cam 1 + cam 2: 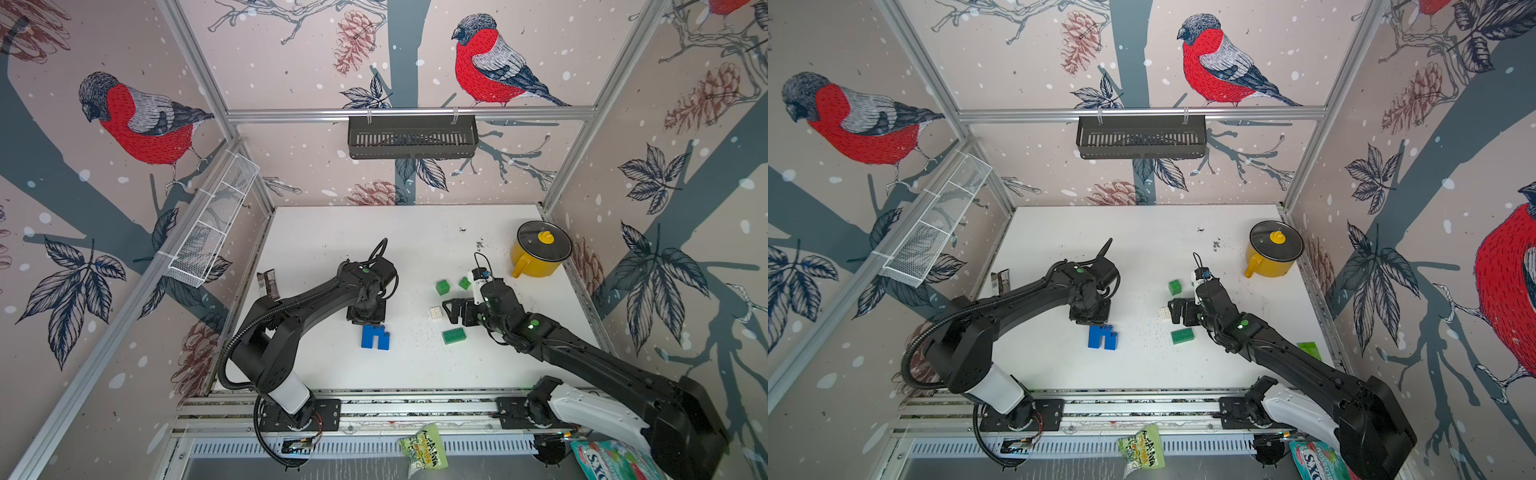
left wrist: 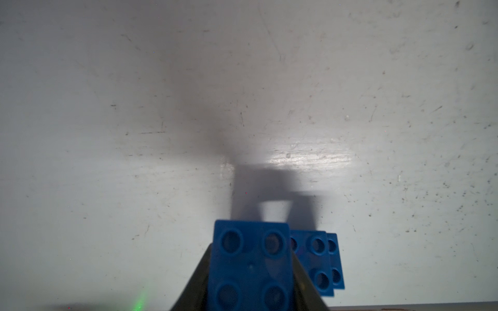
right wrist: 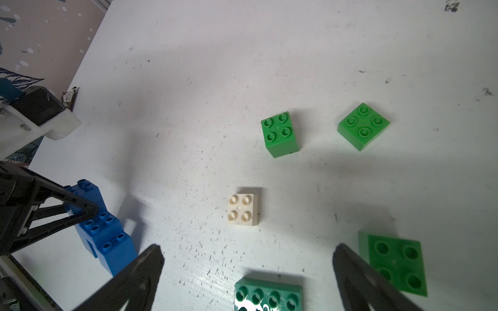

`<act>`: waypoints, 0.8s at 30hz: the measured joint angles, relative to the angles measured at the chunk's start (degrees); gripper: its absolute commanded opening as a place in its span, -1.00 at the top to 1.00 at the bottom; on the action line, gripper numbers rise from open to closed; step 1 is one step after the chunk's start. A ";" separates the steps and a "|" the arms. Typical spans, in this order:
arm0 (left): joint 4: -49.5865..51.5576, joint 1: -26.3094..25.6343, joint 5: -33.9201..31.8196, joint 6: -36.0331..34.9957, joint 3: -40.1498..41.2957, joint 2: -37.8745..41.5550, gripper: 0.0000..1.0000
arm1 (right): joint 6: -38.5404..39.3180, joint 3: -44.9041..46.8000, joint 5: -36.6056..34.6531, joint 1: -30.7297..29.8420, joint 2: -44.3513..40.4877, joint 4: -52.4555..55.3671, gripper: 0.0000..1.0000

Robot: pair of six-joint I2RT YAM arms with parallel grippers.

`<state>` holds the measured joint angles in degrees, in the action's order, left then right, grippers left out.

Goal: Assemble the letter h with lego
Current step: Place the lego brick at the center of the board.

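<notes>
A blue lego build (image 1: pixel 375 336) of several bricks stands upright in the middle of the table, shaped like an arch with one taller leg. My left gripper (image 1: pixel 365 316) comes down from above and is shut on the top brick (image 2: pixel 250 264) of the taller leg, one finger on each side. My right gripper (image 3: pixel 248 251) hovers open and empty over loose lego: a white cube (image 3: pixel 242 209), two green cubes (image 3: pixel 280 133) (image 3: pixel 363 126), a long dark green brick (image 3: pixel 268 294) and a light green brick.
A yellow pot (image 1: pixel 536 253) with a dark lid stands at the back right. A snack bar wrapper (image 1: pixel 268 284) lies by the left wall. Another green brick (image 1: pixel 1308 349) lies near the right edge, behind my right arm. Two snack bags (image 1: pixel 424 453) hang over the front rail.
</notes>
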<state>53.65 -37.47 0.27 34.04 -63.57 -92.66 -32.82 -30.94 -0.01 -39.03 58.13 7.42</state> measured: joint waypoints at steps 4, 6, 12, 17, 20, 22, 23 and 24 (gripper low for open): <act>0.85 0.61 1.22 -1.31 -0.92 -1.01 0.88 | 0.04 0.00 0.50 -0.31 0.11 -0.02 -0.99; 1.07 0.98 1.70 -1.97 -1.77 -1.90 0.87 | 0.13 0.00 0.83 -0.48 0.15 -0.02 -0.99; 2.49 3.02 2.56 -4.07 -4.02 -4.22 0.86 | 0.20 0.00 1.05 -0.85 0.35 -0.02 -0.99; 2.97 5.44 1.31 -5.53 -6.84 -6.01 0.84 | 0.22 0.00 1.05 -1.14 0.42 -0.02 -0.99; 3.54 6.29 1.01 -6.12 -8.61 -7.48 0.81 | 0.22 0.00 1.09 -1.31 0.68 -0.04 -0.99; 3.85 6.62 1.03 -7.02 -9.27 -8.59 0.80 | 0.26 0.00 1.07 -1.40 0.87 -0.04 -0.99; 4.00 6.73 1.07 -7.02 -9.60 -9.09 0.79 | 0.31 0.00 1.07 -1.40 0.92 -0.07 -0.99; 4.26 6.88 1.18 -7.04 -9.86 -9.55 0.77 | 0.44 0.00 1.07 -1.42 0.96 -0.09 -0.99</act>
<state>57.91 -30.59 1.45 27.00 -73.43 -102.21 -32.38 -30.94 1.06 -40.45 59.09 7.33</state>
